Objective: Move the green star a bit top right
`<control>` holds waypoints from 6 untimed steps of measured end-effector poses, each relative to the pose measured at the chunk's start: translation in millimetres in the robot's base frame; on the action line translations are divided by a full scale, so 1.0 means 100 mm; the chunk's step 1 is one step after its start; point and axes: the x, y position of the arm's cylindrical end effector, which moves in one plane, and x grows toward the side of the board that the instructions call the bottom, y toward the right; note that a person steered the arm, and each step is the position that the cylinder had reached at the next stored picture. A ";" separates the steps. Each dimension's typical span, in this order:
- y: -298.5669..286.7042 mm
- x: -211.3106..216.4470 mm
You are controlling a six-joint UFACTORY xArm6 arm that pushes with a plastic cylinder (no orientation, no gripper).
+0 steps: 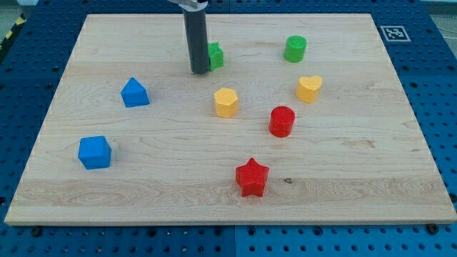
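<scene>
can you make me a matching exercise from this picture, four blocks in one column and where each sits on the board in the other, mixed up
Blocks:
1. green star
2. blue cube
3. red star
4. yellow heart

Places:
A. nearest the view's bottom edge, about mid-board
B. at the view's left, lower than every other blue block
C. right against my tip, partly hidden by the rod
D. at the view's right, just below the green cylinder

Pairs: 1-C, 2-B, 3-A, 4-D
</scene>
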 end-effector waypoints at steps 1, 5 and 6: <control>0.01 0.00; 0.02 -0.21; 0.07 -0.21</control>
